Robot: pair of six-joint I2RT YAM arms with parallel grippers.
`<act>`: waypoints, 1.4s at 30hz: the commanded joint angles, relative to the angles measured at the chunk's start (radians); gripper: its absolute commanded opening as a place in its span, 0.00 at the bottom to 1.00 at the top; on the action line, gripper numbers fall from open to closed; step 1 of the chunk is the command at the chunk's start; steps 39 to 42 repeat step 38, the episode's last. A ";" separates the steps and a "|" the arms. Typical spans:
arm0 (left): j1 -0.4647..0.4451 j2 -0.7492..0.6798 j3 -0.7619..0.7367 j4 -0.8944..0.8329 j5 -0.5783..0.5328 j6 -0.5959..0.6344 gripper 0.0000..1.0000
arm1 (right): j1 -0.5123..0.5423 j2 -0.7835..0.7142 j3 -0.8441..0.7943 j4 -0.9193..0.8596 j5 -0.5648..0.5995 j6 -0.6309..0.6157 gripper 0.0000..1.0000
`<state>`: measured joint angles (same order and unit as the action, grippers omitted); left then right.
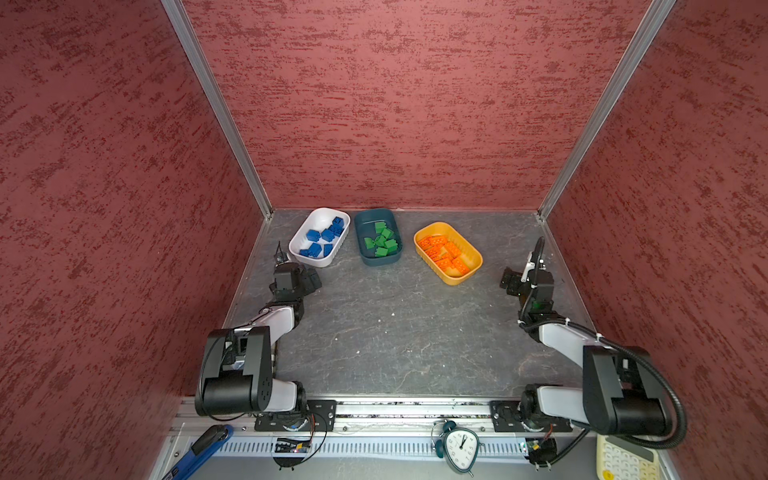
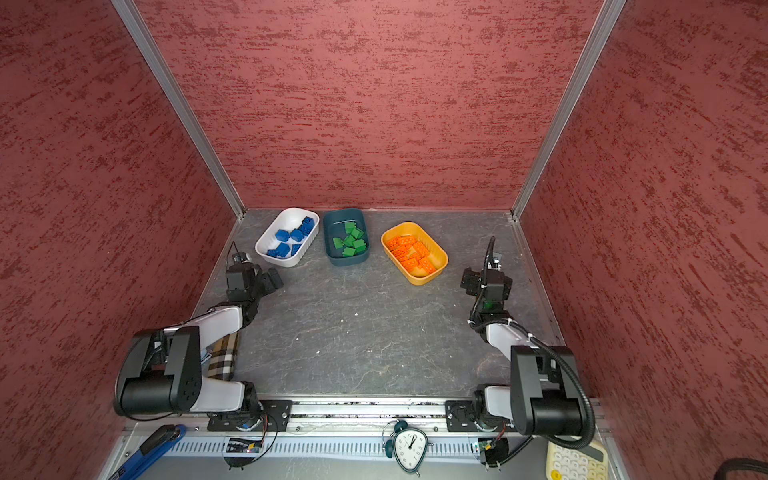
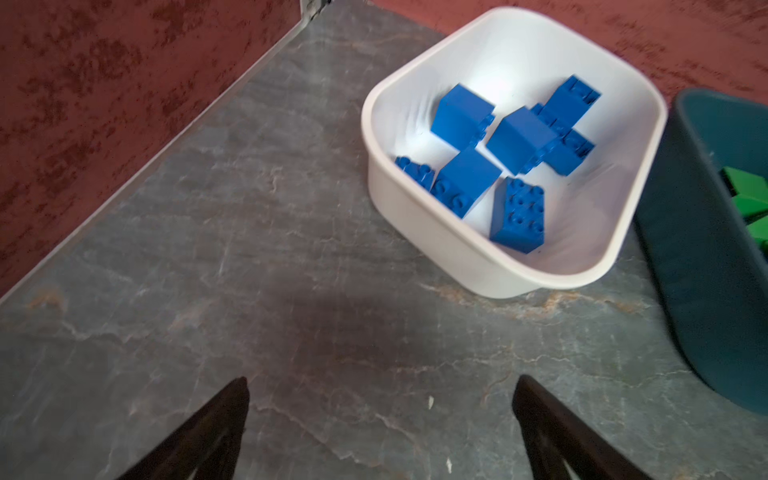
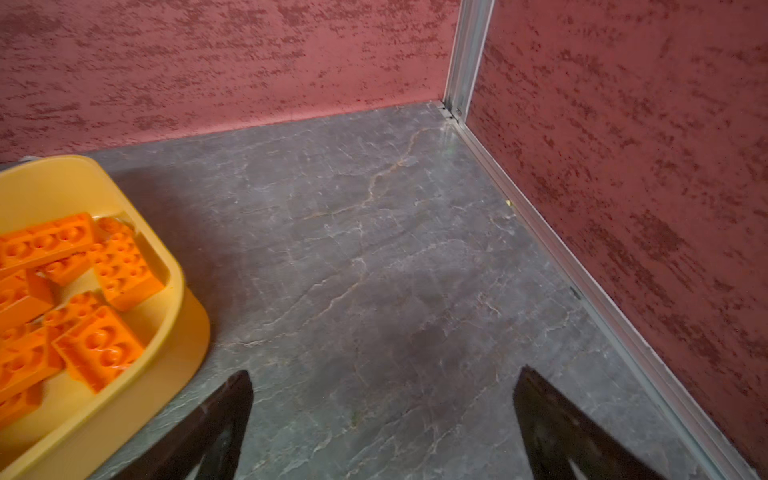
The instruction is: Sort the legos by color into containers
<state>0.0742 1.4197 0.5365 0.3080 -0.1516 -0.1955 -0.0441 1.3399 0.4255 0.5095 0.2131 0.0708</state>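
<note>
The blue legos [image 1: 322, 240] are gathered in the white tub [image 1: 320, 262], the green legos [image 1: 382, 242] in the teal tub [image 1: 380, 261], the orange legos [image 1: 444, 255] in the yellow tub [image 1: 451, 279], so the sorting is judged done; none is seen loose on the surface [image 1: 395, 332]. The left claw [image 3: 380, 386] and right claw [image 4: 382, 378] are held wide open, empty, clear of the tubs. Piled bricks are partly hidden; tubs are cut off in the wrist views.

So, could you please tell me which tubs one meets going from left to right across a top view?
White tub with blue bricks → teal tub with green bricks → yellow tub with orange bricks.
</note>
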 commanded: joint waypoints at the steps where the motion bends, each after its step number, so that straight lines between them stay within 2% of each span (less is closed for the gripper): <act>1: -0.028 0.034 0.019 0.140 0.022 0.080 0.99 | -0.023 0.050 -0.019 0.239 -0.069 -0.001 0.99; 3: -0.038 0.053 0.026 0.160 0.028 0.117 0.99 | -0.025 0.079 -0.024 0.304 -0.131 -0.019 0.99; 6: -0.037 0.086 -0.028 0.331 0.078 0.156 0.99 | -0.027 0.121 -0.046 0.413 -0.227 -0.042 0.99; 7: -0.046 0.078 -0.033 0.327 0.086 0.166 1.00 | -0.026 0.148 -0.063 0.453 -0.247 -0.050 0.99; 11: -0.037 0.077 -0.114 0.468 0.141 0.174 0.99 | -0.033 0.211 -0.158 0.678 -0.275 -0.050 0.99; 12: -0.033 0.092 -0.146 0.528 0.148 0.172 0.99 | -0.033 0.193 -0.138 0.599 -0.256 -0.045 0.99; 13: -0.037 0.126 -0.177 0.635 0.147 0.184 0.99 | -0.034 0.202 -0.126 0.602 -0.241 -0.035 0.99; 15: -0.047 0.111 -0.162 0.582 0.123 0.184 0.99 | -0.033 0.202 -0.130 0.611 -0.228 -0.036 0.99; 16: -0.055 0.126 -0.165 0.626 0.107 0.193 0.99 | -0.033 0.205 -0.131 0.618 -0.220 -0.035 0.99; 17: -0.058 0.108 -0.156 0.566 0.105 0.187 0.99 | -0.033 0.205 -0.132 0.620 -0.218 -0.033 0.99; 18: -0.057 0.125 -0.165 0.619 0.101 0.193 0.99 | -0.033 0.203 -0.133 0.618 -0.218 -0.034 0.99; 20: -0.056 0.115 -0.161 0.587 0.098 0.184 0.99 | -0.034 0.203 -0.136 0.623 -0.219 -0.034 0.99; 22: -0.068 0.112 -0.171 0.606 0.019 0.167 0.99 | -0.034 0.204 -0.137 0.625 -0.219 -0.034 0.99; 23: -0.069 0.117 -0.174 0.619 0.014 0.168 0.99 | -0.033 0.203 -0.136 0.623 -0.219 -0.034 0.99; 42: -0.071 0.117 -0.173 0.618 0.012 0.168 0.99 | -0.032 0.204 -0.134 0.620 -0.222 -0.036 0.99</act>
